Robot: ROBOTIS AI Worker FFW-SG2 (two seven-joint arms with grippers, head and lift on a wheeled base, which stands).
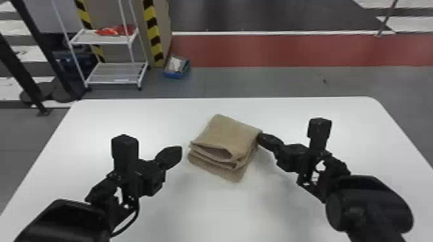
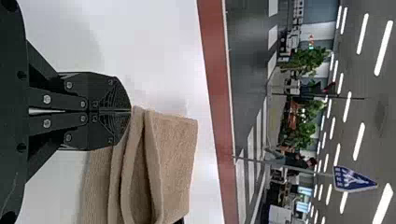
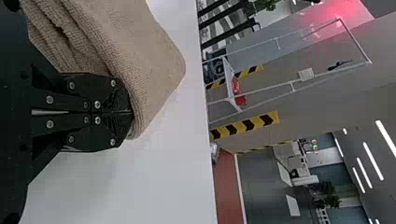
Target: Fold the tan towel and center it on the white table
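Beside the towel, left claw (apart) and right claw (touching) are closed.

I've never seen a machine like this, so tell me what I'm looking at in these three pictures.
It's a robot with a black left arm and right arm, each ending in a two-fingered gripper. One picture looks down from its head; the two sideways ones come from its wrists. On the smooth white table lies a tan fabric towel, folded into a layered stack. The left gripper is closed just beside it; the right gripper, also closed, rests against its side. Neither appears to be holding it.
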